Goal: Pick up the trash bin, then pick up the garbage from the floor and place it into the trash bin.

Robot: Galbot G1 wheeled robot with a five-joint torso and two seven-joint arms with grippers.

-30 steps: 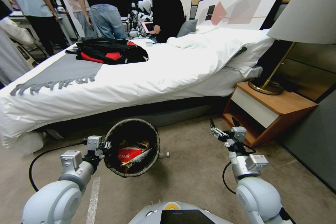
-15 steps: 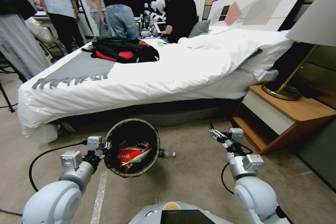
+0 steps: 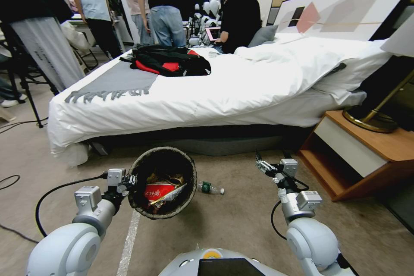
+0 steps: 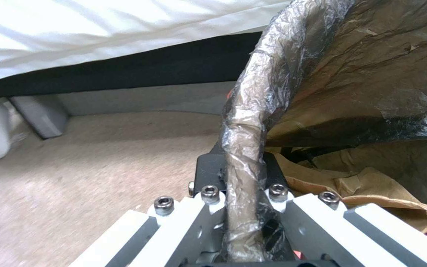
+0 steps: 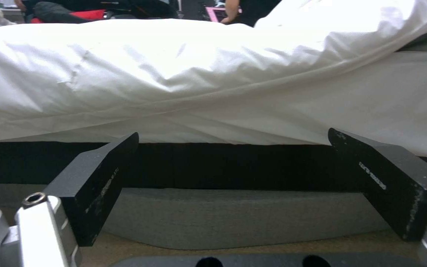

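Spreading across the room ahead of me is the big bed with its white duvet [image 3: 241, 90], and below it the flat beige-grey carpeted floor [image 3: 241, 220] where my work lies. Next in size is the small round trash bin with a dark bag liner folded over its rim [image 3: 163, 155]. I hold it lifted off the carpet, tipped so its mouth faces me, and inside it I see a red-and-white packet [image 3: 158, 191] and brown paper scraps [image 4: 367, 181].

My left gripper [image 4: 243, 178] is clamped on the bin's lined rim, one finger inside and one outside the wall. My right gripper [image 5: 233, 185] hangs free in front of me, facing the dark gap under the bed, its two black fingers [image 5: 100, 181] spread wide with nothing between them.

Smallest is the green plastic bottle with a white cap [image 3: 210, 188], lying on its side on the carpet just beside the bin and between my two arms.

I judge the bin pickup done and the collecting stage in hand. The next move calls for bringing my open right gripper down and across to that bottle, closing across its body, then carrying it over the bin's mouth.
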